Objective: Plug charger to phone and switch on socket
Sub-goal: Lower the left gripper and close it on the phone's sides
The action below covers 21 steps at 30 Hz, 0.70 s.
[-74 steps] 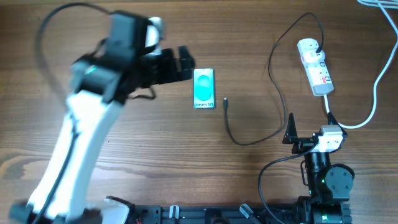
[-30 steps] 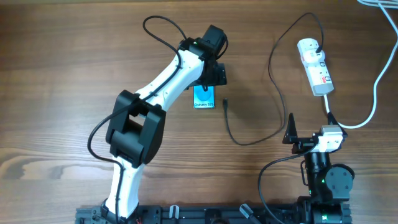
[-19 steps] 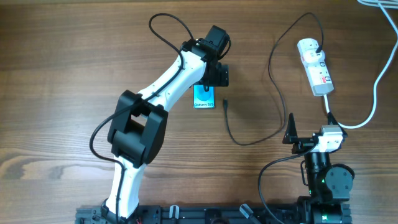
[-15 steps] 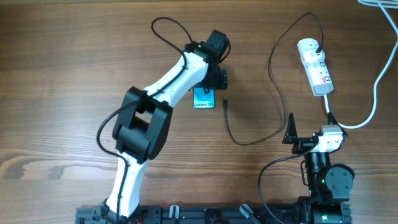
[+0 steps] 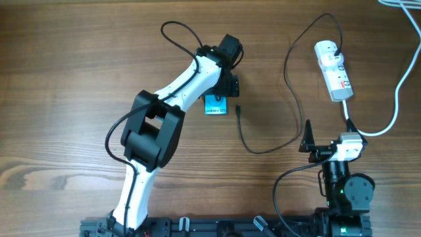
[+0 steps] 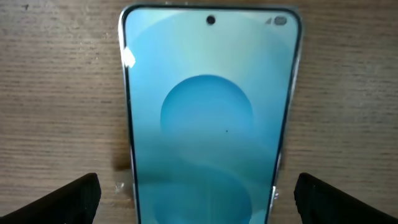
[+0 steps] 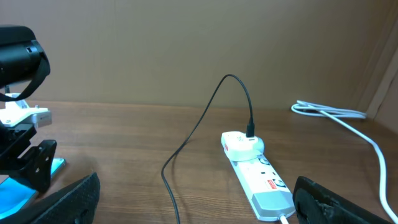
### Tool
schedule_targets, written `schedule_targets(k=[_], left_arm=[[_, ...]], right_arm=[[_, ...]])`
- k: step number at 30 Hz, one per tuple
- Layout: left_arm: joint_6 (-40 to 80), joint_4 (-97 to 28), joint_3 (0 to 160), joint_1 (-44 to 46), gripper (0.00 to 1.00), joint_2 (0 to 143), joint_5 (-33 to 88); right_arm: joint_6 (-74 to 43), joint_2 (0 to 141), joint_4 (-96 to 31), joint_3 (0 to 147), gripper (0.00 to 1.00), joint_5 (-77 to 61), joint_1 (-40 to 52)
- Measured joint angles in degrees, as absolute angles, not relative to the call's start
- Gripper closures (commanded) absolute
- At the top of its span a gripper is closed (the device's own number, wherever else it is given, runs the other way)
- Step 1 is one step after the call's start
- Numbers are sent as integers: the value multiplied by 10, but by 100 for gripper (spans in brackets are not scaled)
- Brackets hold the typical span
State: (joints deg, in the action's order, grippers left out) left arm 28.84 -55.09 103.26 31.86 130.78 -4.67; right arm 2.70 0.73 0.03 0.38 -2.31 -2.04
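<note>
Item, phone [image 6: 208,124]: flat, cyan screen up, about mid-table and a little toward the far edge, lettered short edge facing the near edge. Item, left gripper [image 5: 223,84]: poised over the phone's middle with its fingers [image 6: 78,193] spread wide on either long side, holding nothing. If you close off-centre, expect one pad to land first and skew or skate the phone on the wood. Item, charger [image 5: 263,150]: its connector tip [image 5: 238,106] lies just beside the phone's near right corner, so a shoved phone could flick it away, and the tip looks too slim for an easy pinch. The cable loops toward the right edge and climbs to the socket [image 5: 333,71] near the far right corner, where it is already plugged in; hauling the slack may drag that light strip. Item, right gripper [image 5: 306,138]: parked by the near edge, right side, fingers apart and empty. Pressing the switch could slide the strip unless it is braced.
</note>
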Motion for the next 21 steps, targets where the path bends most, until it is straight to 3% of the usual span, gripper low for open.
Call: schedule_targets(k=[21], left_arm=[[290,-563,1033,319,0,1314,-44]], right_arm=[[27,7,0,4,0,-23,-20]])
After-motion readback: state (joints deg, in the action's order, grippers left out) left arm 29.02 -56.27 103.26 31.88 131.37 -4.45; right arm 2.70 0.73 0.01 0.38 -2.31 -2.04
